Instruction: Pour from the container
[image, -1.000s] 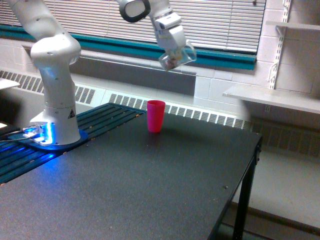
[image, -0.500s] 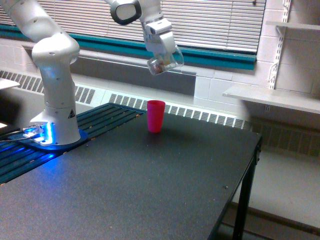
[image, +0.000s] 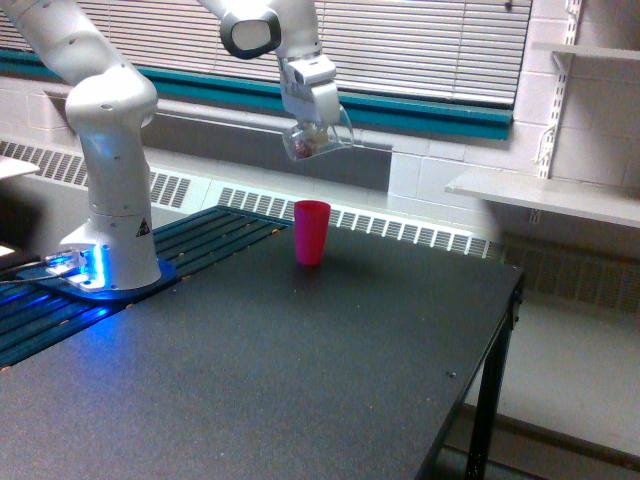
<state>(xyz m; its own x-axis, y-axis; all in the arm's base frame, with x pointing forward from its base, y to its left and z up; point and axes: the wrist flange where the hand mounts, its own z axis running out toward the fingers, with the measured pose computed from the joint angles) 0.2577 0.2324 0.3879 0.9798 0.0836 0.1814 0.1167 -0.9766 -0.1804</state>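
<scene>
Since the earlier frames the arm has swung toward the exterior view's left, so the gripper (image: 312, 118) now sits almost directly above the pink cup (image: 311, 231) rather than off to the right of it. Starting at the left, the arm's white base (image: 108, 215) stands on its blue-lit mount at the edge of the dark table (image: 300, 380); nothing there looks at risk. Moving right, the jaws are pinching the clear container (image: 313, 141), which hangs tilted in the air well above the pink cup, its reddish-brown pieces gathered toward the lower left end. The mouth's exact direction is hard to read at this size. From here the main hazard, as I judge it, is height: pieces falling that far into a narrow cup could scatter, bounce off the rim, or miss it if the mouth is slightly off-centre. A quick further tilt could dump the load at once and overshoot toward the radiator grille (image: 400, 228) behind. The light, empty-looking pink cup could also tip if struck on its rim. Farther right, the table's open edge offers no barrier to rolling strays.
</scene>
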